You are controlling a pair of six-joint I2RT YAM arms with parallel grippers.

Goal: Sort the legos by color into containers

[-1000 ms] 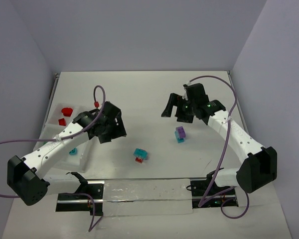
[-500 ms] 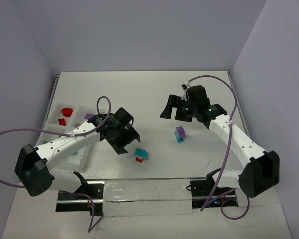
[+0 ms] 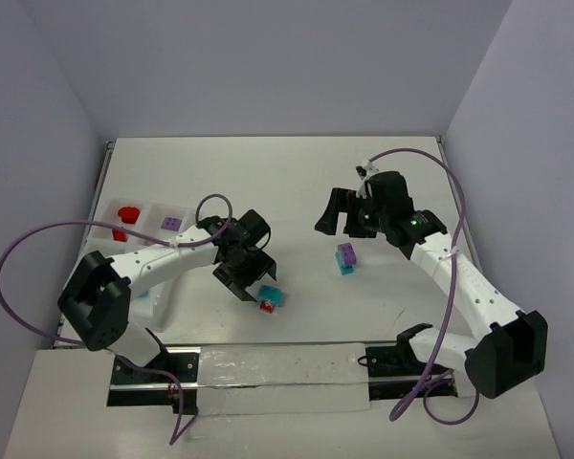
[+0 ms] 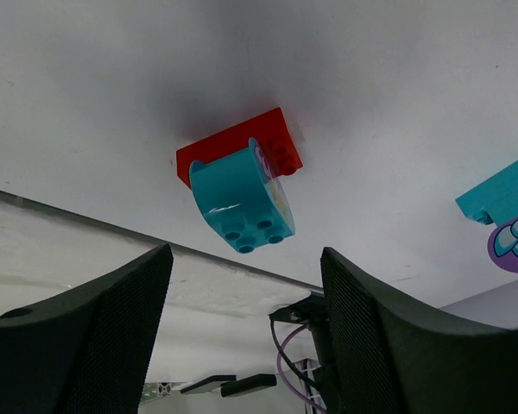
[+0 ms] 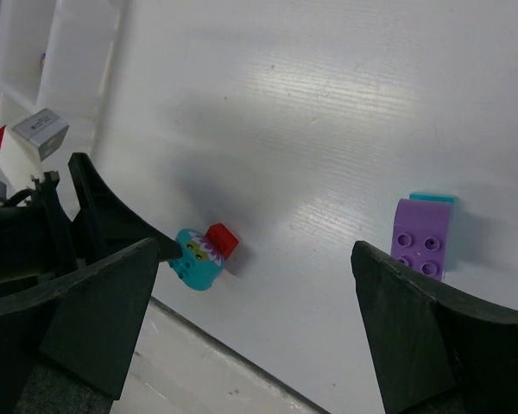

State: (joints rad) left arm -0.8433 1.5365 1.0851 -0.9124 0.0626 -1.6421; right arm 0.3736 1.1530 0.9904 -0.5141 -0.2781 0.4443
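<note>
A cyan brick stacked on a red one [image 3: 269, 297] lies at the table's middle front. My left gripper [image 3: 252, 281] is open and empty, hovering just left of the pair. In the left wrist view the cyan brick [image 4: 242, 203] and red brick [image 4: 233, 147] lie just beyond my open gripper [image 4: 244, 269]. A purple-on-cyan pair [image 3: 345, 256] lies further right. My right gripper [image 3: 337, 214] is open and empty above and behind it; in its wrist view [image 5: 255, 259] the purple brick [image 5: 423, 237] is at the right. The clear tray [image 3: 100, 251] at the left holds red bricks [image 3: 126, 214], a purple one [image 3: 170, 223] and a cyan one [image 3: 142, 290].
A metal rail with a shiny strip [image 3: 268, 368] runs along the near edge between the arm bases. Purple cables loop off both arms. Grey walls close in the table at the back and both sides. The left gripper [image 5: 86, 207] shows in the right wrist view.
My left arm has swung right from the tray to the cyan-red pair, and its gripper is now just beside it. My right gripper has shifted slightly right.
</note>
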